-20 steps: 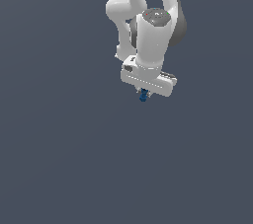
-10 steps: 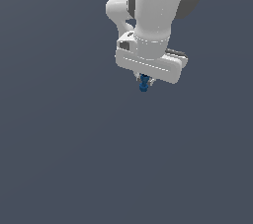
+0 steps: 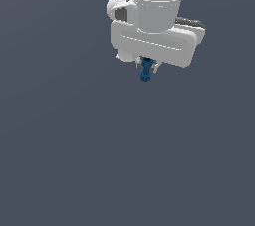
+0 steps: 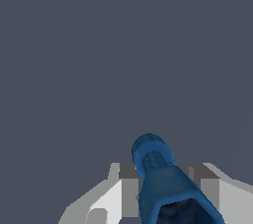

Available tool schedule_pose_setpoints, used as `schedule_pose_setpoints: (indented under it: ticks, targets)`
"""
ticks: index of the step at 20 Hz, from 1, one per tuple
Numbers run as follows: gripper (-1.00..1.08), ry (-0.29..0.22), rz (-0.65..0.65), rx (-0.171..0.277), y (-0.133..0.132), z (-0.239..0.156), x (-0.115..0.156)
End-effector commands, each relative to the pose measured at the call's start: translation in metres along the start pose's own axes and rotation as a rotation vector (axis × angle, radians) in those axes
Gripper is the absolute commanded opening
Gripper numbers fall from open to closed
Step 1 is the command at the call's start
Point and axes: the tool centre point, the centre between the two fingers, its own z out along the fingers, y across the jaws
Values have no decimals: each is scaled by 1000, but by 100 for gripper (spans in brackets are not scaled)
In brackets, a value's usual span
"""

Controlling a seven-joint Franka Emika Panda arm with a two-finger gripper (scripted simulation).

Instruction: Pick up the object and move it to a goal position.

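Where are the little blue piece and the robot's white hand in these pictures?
blue piece (image 3: 145,69): exterior view, on its narrow waist below the hand.
blue piece (image 4: 159,178): wrist view, on its body between the fingers.
hand (image 3: 146,65): exterior view, midway between its fingertips.

Exterior view looks down from seemingly above; wrist view shares the gripped object (image 4: 157,178) close-up.

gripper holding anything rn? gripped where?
Yes: the gripper holds the dark blue hourglass piece by its upper end; the lower flared end hangs free below the fingers.

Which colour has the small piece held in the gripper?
Dark blue; the piece shows best in the wrist view, between the gripper fingers.
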Motion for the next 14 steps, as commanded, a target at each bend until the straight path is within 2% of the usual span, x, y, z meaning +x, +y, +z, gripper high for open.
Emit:
schedule_pose_setpoints:
  ticks: [1, 14]
  targets:
    - [-100, -1, 0, -1, -1, -15, 5]
    - [-100, -1, 0, -1, -4, -48, 19]
